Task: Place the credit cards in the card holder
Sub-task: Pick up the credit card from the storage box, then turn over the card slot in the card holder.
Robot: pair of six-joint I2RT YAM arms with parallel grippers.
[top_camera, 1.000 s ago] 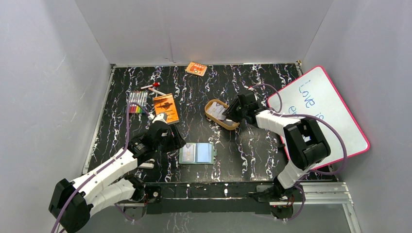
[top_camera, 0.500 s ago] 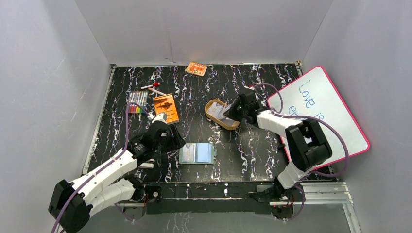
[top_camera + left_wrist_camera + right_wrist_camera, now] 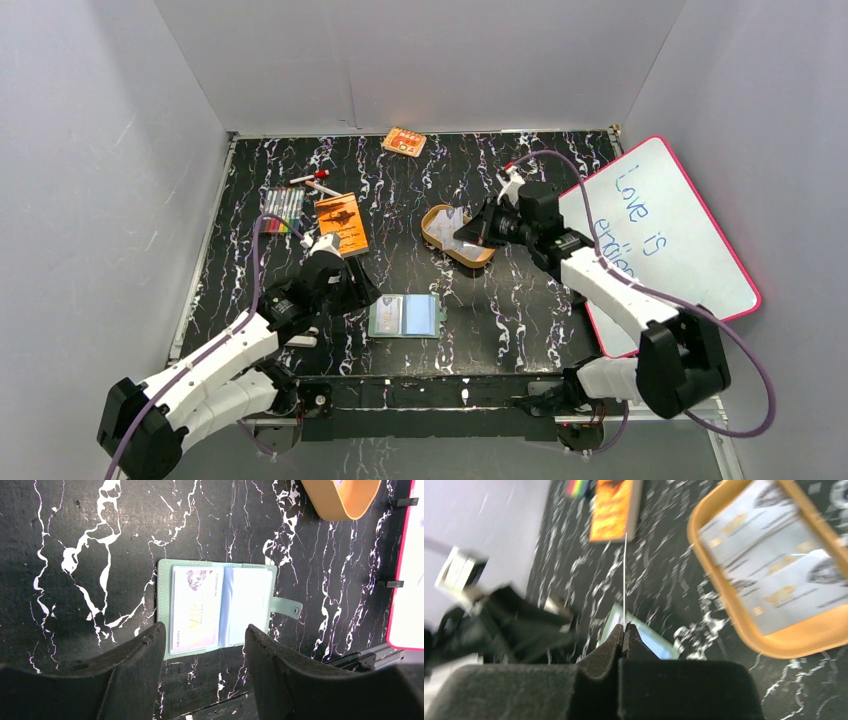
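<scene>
The sage-green card holder (image 3: 403, 316) lies open on the black marbled table, near the front middle. One credit card (image 3: 195, 611) sits in its left sleeve. My left gripper (image 3: 205, 626) is open and empty, just to the left of the holder, also seen in the top view (image 3: 365, 290). My right gripper (image 3: 624, 626) is shut on a credit card (image 3: 625, 580) seen edge-on as a thin white line. It hovers at the tan oval tray (image 3: 478, 258), which holds more credit cards (image 3: 774, 575).
An orange booklet (image 3: 341, 222) and coloured markers (image 3: 283, 208) lie at the left. A small orange-and-white packet (image 3: 404, 141) is at the back wall. A pink-framed whiteboard (image 3: 660, 230) leans at the right. Grey walls enclose the table.
My right arm has lifted but is still at the tray, with a card pinched in its jaws. The left arm and the card holder have hardly moved.
</scene>
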